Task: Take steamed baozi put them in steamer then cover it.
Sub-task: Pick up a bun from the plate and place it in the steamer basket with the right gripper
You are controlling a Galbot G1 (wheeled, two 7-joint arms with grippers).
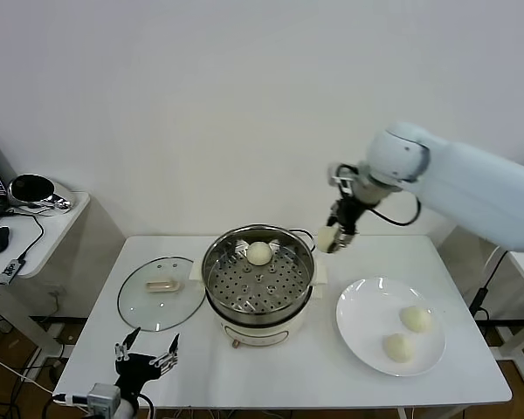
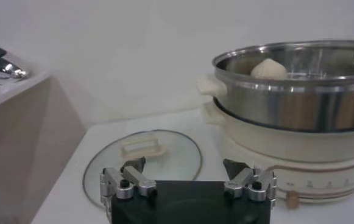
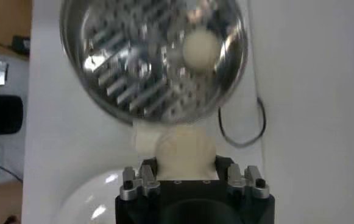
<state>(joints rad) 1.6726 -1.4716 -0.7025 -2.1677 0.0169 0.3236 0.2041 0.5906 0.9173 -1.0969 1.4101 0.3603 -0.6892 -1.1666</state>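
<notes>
— Right gripper (image 1: 333,237) is clamping one steamed baozi (image 3: 184,150) between its fingers; from the wrist camera I'm seeing the bun filling the gap between the jaws. I'm holding it in the air just beside the steamer's (image 1: 258,278) right rim, over the white table (image 1: 201,367).

— And your left side?

— Left gripper (image 1: 146,360) is sitting low at the near edge of the table, fingers spread apart and gripping nothing. Its wrist camera is looking across the glass lid (image 2: 142,157), which is lying flat on the table, just beside the pot base.

— What's sitting nearest you on the table?

— Besides that gripper, the white plate (image 1: 356,336) on my right is carrying two buns: one (image 1: 398,347) toward the near side, the other (image 1: 416,319) just behind it, close together.

— Farther out?

— Steamer basket in the middle, resting on its white pot base (image 2: 286,146). One bun (image 1: 259,253) is lying on the perforated floor at the far side of the basket. Lid's handle (image 1: 163,285) is facing up.

— Beyond that?

— A black power cord (image 3: 242,125) is looping on the table behind the pot. Off to my far left, a small side table (image 1: 44,225) is holding some dark gear.
</notes>
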